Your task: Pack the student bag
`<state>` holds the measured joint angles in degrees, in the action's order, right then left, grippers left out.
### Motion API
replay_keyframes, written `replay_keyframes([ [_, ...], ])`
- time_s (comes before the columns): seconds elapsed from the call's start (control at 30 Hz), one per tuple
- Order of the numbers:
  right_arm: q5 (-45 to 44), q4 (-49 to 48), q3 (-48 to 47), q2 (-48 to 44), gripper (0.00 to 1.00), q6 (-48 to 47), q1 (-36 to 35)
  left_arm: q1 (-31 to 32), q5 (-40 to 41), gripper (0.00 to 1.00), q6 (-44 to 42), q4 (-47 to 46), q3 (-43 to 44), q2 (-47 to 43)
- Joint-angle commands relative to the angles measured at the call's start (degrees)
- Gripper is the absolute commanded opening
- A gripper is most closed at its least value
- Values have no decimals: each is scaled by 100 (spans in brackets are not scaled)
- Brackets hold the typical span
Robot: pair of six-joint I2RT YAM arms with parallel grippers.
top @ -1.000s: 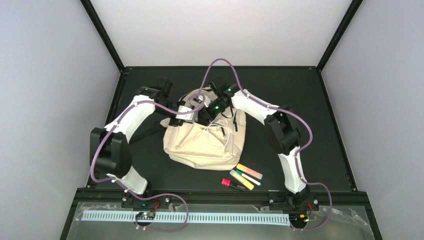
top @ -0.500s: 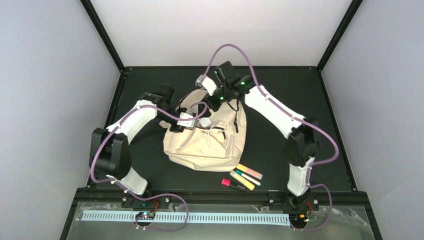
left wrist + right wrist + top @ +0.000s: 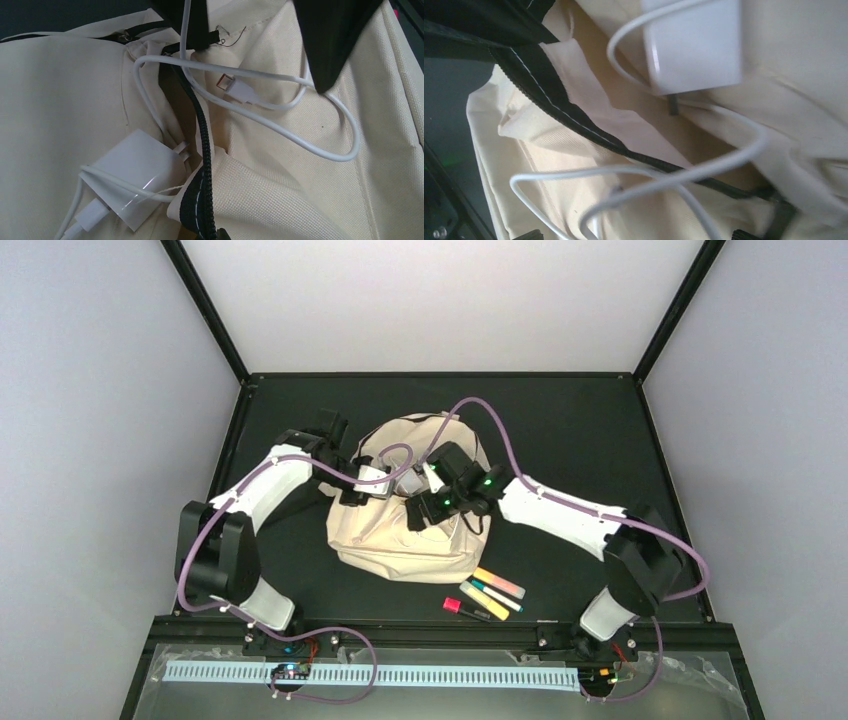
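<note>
The student bag (image 3: 385, 540) lies flat in the middle of the table, cream with dark zippers. My left gripper (image 3: 383, 484) is shut on the pocket's zipper edge (image 3: 200, 197) and holds it up. A white charger (image 3: 132, 180) sits in the opening under that edge, and its white cable (image 3: 320, 142) loops over the fabric outside. My right gripper (image 3: 421, 508) hangs open just above the pocket; its black fingers (image 3: 332, 40) show at the top of the left wrist view. The right wrist view shows the charger (image 3: 694, 45), the cable (image 3: 649, 182) and the right gripper (image 3: 639, 235) apart from them.
Several highlighters (image 3: 495, 590) and a red-capped marker (image 3: 460, 608) lie on the black table (image 3: 600, 440) in front of the bag, to the right. The bag's black straps (image 3: 305, 502) lie on its right side by my right gripper.
My right gripper opened wide, swung out past the bag's far end, then came back down over the pocket. The left gripper kept its hold and barely moved.
</note>
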<state>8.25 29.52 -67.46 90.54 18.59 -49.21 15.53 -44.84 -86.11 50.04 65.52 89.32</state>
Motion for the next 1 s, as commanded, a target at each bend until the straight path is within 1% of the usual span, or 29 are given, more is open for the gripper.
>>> replay_keyframes([
  [0.0, -56, -675, -186, 206, 100, 864, -415, 64, -177, 1, 36, -47, -37, -252],
  [0.03, -129, -717, -222, 280, 99, 915, -496, 64, -167, 2, 42, -50, -39, -256],
  [0.07, -217, -740, -257, 341, 97, 974, -536, 64, -159, 2, 54, -55, -39, -264],
  [0.1, -307, -757, -273, 392, 92, 1039, -545, 64, -151, 2, 60, -64, -39, -275],
  [0.13, -429, -765, -290, 420, 84, 1076, -539, 64, -148, 2, 64, -58, -43, -287],
  [0.17, -529, -783, -306, 442, 73, 1101, -543, 64, -141, 1, 64, -56, -52, -304],
  [0.2, -599, -789, -323, 458, 60, 1115, -538, 62, -139, 2, 67, -44, -64, -321],
  [0.23, -627, -790, -339, 470, 42, 1142, -535, 64, -131, 2, 61, -32, -65, -327],
  [0.27, -601, -790, -350, 477, 32, 1146, -542, 64, -116, 1, 68, -23, -62, -335],
  [0.37, -466, -674, -434, 455, 8, 1095, -532, 64, -58, 2, 134, -14, -33, -338],
  [0.4, -435, -627, -453, 393, 2, 1046, -531, 60, -18, 2, 162, -12, -23, -336],
  [0.5, -56, -760, -437, 182, 1, 790, -367, 64, 65, 1, 200, -16, -20, -344],
  [0.6, 729, -1183, -472, 121, 1, 604, 30, 64, 71, 1, 191, 1, -39, -356],
  [0.7, 1346, -1325, -885, 430, 1, 285, 304, 64, 75, 1, 204, -7, -62, -370],
  [0.77, 1591, -1255, -1265, 777, 1, 144, 410, 63, 57, 1, 228, -28, -81, -380],
  [0.87, 1889, -1383, -1495, 1132, 1, 299, 645, 64, 53, 2, 249, -38, -123, -405],
  [0.97, 1941, -1808, -1489, 1290, 1, 564, 882, 56, 62, 1, 235, -22, -161, -424],
])
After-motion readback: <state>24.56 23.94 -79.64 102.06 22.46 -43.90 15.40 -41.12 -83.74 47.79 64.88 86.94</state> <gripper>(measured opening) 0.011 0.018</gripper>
